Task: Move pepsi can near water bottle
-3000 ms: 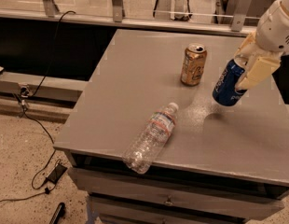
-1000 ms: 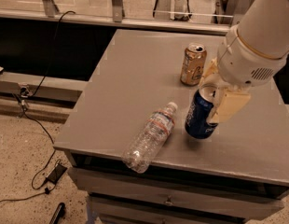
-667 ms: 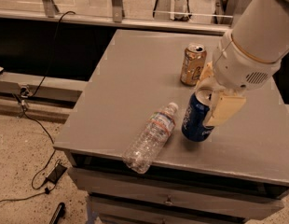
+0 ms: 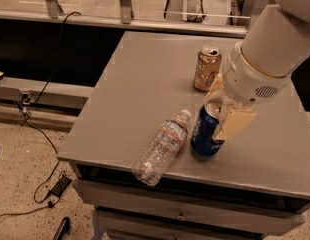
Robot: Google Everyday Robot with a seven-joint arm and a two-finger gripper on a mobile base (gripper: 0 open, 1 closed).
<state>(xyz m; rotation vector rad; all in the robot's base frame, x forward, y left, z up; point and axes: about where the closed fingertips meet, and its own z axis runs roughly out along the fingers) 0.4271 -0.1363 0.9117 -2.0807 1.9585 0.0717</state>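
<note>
Grey tabletop (image 4: 145, 84) over a set of drawers (image 4: 185, 215) fills the scene, with speckled floor (image 4: 25, 159) and a loose black cable (image 4: 41, 95) off to the left. Near the front edge, right of the middle, the gripper (image 4: 220, 110) comes in from the upper right on a thick white arm (image 4: 275, 49), and its tan fingers (image 4: 234, 124) are opening to release the pepsi can (image 4: 205, 134). The can leans a little, silver top up under the wrist, its base at the surface or just above it; which one cannot be told. Just to its left lies the water bottle (image 4: 162, 146), on its side and set diagonally, white cap toward the can and nearly touching it, its bottom end right at the front edge. Farther back, toward the far right corner, a gold can (image 4: 207, 68) stands upright, apart from both.
</note>
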